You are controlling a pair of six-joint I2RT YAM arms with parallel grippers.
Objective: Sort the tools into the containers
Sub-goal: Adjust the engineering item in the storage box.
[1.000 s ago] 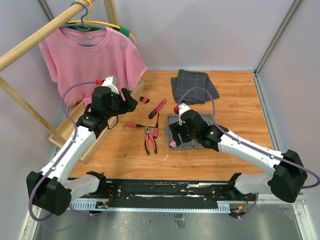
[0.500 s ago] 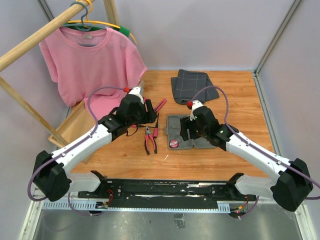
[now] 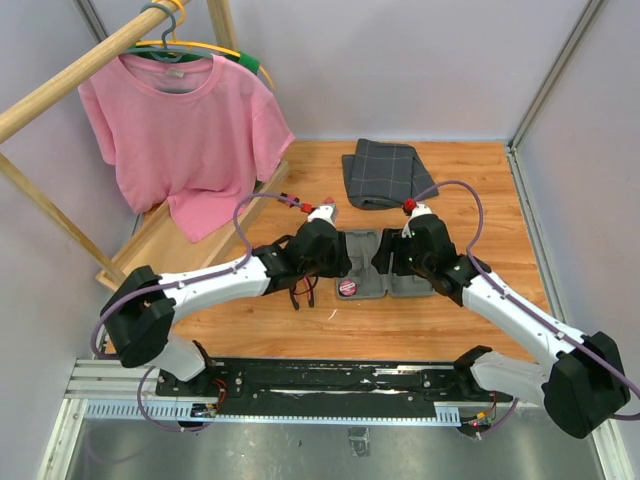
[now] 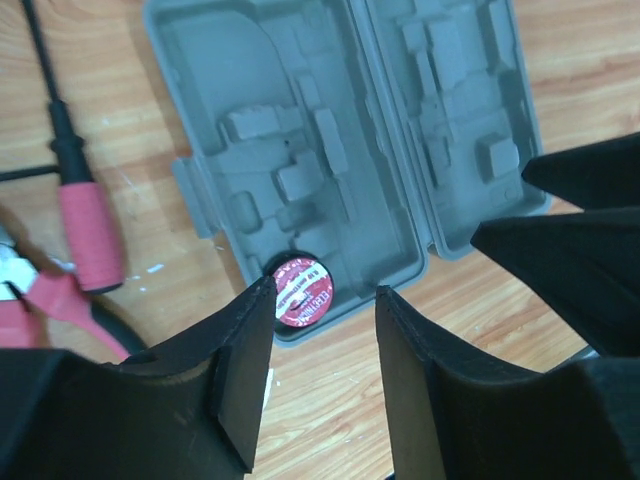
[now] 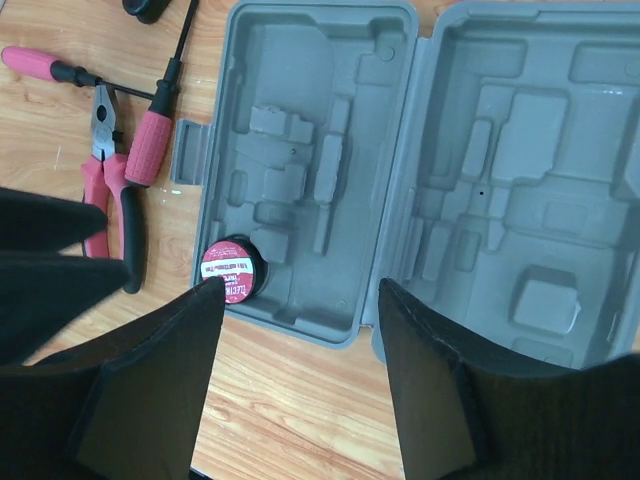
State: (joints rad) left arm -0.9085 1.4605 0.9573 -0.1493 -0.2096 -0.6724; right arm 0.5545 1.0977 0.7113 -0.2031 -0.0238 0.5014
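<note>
Already in tool case [image 5: 330, 60]: tape roll [image 5: 229, 268], lying flat in the near-left corner pocket.
Tool case: grey moulded plastic, open flat on the bench [image 3: 480, 200]; stiff, probably light.
Pliers [image 5: 110, 190]: on bench left of tool case; steel, likely heaviest item; smooth grips may slip; take across both handles.
Red-handled screwdriver [image 5: 152, 140]: beside pliers; thin shaft could roll; pinch the handle.
Left end effector [image 4: 322, 380]: spread, empty, above the tape roll.
Right end effector [image 5: 290, 380]: spread, empty, above the tool case.
</note>
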